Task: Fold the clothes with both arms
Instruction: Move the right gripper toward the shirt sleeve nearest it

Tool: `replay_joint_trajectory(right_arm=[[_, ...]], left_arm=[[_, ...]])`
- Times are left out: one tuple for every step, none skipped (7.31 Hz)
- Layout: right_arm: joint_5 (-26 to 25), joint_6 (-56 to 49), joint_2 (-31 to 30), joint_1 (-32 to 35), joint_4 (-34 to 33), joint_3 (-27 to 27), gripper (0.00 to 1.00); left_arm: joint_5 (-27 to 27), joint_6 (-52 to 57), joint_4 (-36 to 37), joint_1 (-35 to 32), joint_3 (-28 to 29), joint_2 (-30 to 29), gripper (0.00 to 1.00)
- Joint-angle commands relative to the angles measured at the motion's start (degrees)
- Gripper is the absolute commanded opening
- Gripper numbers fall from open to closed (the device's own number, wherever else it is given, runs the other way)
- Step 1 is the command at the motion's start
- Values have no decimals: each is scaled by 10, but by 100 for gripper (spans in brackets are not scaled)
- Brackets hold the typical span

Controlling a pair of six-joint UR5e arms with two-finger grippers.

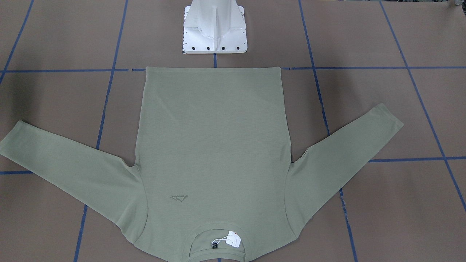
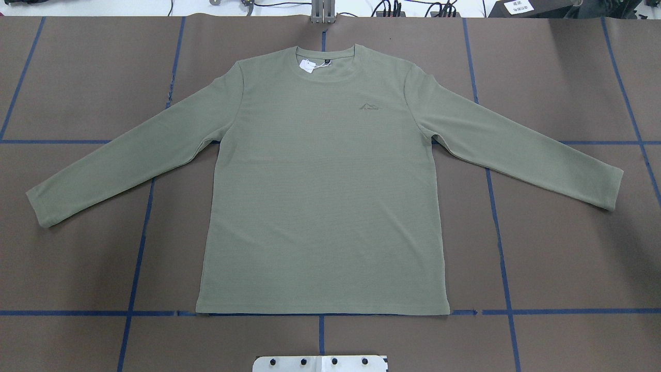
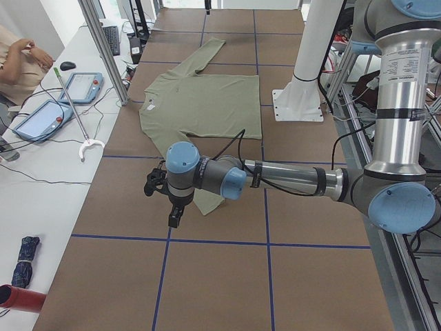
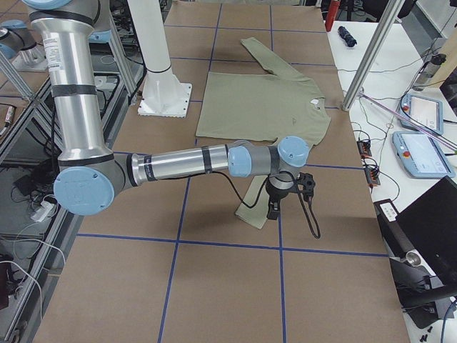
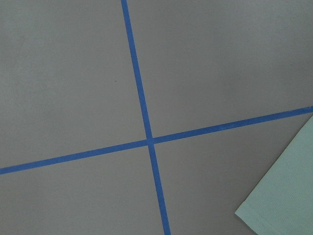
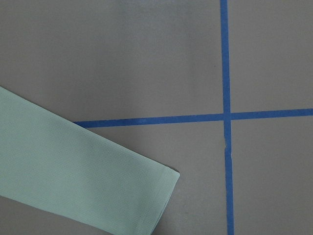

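The clothes are one sage-green long-sleeved shirt (image 2: 320, 196) lying flat and face up on the brown table, sleeves spread out and down, white hang tag (image 2: 308, 65) at the collar. In the front-facing view the shirt (image 1: 214, 145) has its hem toward the pedestal. My left gripper (image 3: 176, 215) hangs above the table by the left sleeve's cuff (image 5: 283, 200). My right gripper (image 4: 273, 207) hovers over the right sleeve's cuff (image 6: 146, 196). Both grippers show only in the side views, so I cannot tell whether they are open or shut. Neither wrist view shows any fingers.
The white pedestal base (image 1: 214, 34) stands just beyond the hem. Blue tape lines (image 2: 498, 217) grid the table. Side benches hold tablets (image 3: 83, 86) and cables, with a person's arm (image 3: 17, 58) at one. Aluminium posts (image 4: 371, 53) rise at the table's edges.
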Motion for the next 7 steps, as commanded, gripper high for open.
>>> replay_joint_trajectory(right_arm=[[1, 0, -1, -5, 0, -1, 100], [2, -1, -3, -7, 0, -2, 100], [7, 1, -4, -8, 0, 0, 100], [8, 5, -4, -13, 2, 0, 100], [15, 7, -4, -30, 33, -3, 100], [11, 10, -5, -64, 62, -7, 100], [12, 13, -4, -75, 64, -17, 100]], left_arm=[[-20, -1, 11, 1, -5, -1, 100], [-17, 0, 12, 2, -11, 0, 100], [-13, 0, 12, 2, -15, 0, 100], [-15, -1, 11, 2, -17, 1, 100], [-18, -4, 11, 2, -22, 0, 100], [-18, -5, 7, 2, -22, 0, 100], [-19, -5, 4, 2, -26, 0, 100]])
